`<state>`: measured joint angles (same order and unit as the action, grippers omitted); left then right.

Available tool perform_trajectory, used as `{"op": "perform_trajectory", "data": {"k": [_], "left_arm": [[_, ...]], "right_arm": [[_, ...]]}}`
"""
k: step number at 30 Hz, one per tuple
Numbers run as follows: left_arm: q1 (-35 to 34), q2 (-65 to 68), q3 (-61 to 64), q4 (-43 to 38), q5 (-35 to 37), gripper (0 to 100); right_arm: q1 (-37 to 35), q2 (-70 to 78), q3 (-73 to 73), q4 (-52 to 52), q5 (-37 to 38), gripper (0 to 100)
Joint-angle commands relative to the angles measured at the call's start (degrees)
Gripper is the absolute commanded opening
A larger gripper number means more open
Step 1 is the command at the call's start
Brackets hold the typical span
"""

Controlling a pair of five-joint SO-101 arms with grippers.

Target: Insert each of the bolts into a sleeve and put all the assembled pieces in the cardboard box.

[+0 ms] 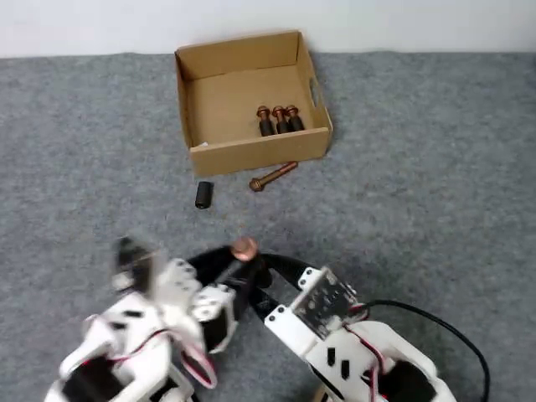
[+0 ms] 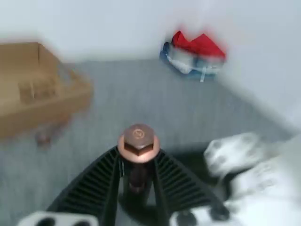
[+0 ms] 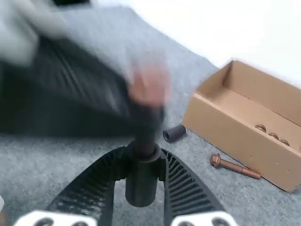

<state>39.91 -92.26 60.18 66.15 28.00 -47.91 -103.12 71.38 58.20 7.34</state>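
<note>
Left gripper [image 2: 138, 164] gripped bolt [image 2: 138, 140] | right gripper [image 3: 141, 157] gripped sleeve [image 3: 141, 188], both lower centre | box [image 1: 251, 152] up top held three pieces [image 1: 280, 120] | spare bolt [image 1: 273, 177], spare sleeve [image 1: 203, 194] lay just below it

A robotics test bench in a small lab is suggested. A grey felt-like mat [image 1: 435, 167] is spread beneath the left claw [image 2: 138, 157] and the right claw [image 3: 143, 155], and a plain white wall [image 1: 402, 21] is seen beyond them, behind the cardboard box [image 1: 251, 153]. An exposed circuit board [image 1: 325, 295] and a black cable [image 1: 423, 314] are carried just behind the right claw. Further ahead of the left claw, against the wall, a red, white and blue bundle [image 2: 195, 54] is left lying; being blurred, it is perhaps packaging.
</note>
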Motion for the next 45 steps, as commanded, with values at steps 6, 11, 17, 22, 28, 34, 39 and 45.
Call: {"op": "perform_trajectory", "data": {"k": [6, 11, 17, 22, 28, 34, 39, 45], "left_arm": [[0.26, -0.26, -4.44, 4.92, -0.44, 0], [0.26, -0.18, -3.12, 5.01, -4.04, 1], [-2.55, -0.18, -2.77, 5.45, -5.36, 18], [-9.05, -0.18, -3.21, 9.49, -9.58, 19], [-16.7, -0.26, -6.37, 11.43, -9.41, 19], [-28.75, -0.62, -3.65, 9.14, -9.67, 13], [-41.32, -0.62, 8.92, 0.97, -9.85, 1], [-44.92, -0.62, 25.54, -11.08, -9.85, 0]], "right_arm": [[0.22, 0.57, -1.14, -1.54, 1.14, 0.9], [0.22, 0.22, -1.14, -1.63, 4.92, 0.9], [0.22, 0.22, -1.14, -1.63, 4.75, 0.9], [3.56, 0.66, -0.79, -1.63, 3.25, 0.9], [10.59, 0.66, -0.97, -1.27, -5.27, 0.9], [19.38, 1.36, -2.81, -1.1, -15.91, 0.8], [23.96, 9.63, -6.51, -1.36, -19.52, 0.8], [25.01, 28.0, -17.58, -1.19, -25.32, 0.8]]}}
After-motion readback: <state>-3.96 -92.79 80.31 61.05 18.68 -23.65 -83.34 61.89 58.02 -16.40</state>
